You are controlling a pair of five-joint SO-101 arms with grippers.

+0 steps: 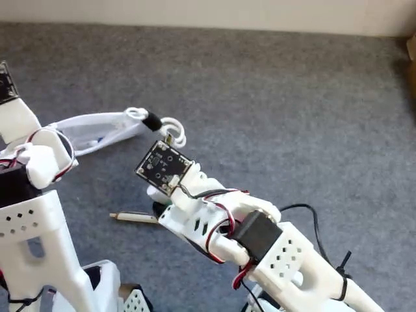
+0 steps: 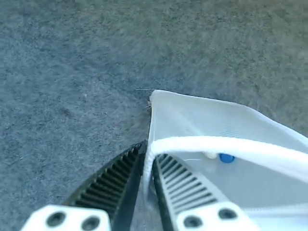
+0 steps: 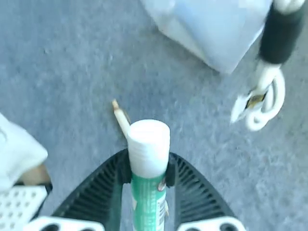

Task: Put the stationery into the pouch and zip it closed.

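Left gripper [image 2: 148, 156] pinches pouch [image 2: 202, 120] rim; right gripper [image 3: 148, 163] clamps glue stick [image 3: 148, 142]. I'd align cap with mouth first.

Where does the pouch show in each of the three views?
High view: pouch left of centre.
Left wrist view: pouch edge clamped in the left gripper.
Right wrist view: pouch beyond the glue stick in the right gripper.
Shared landmark: black-sleeved cord at the pouch's end.
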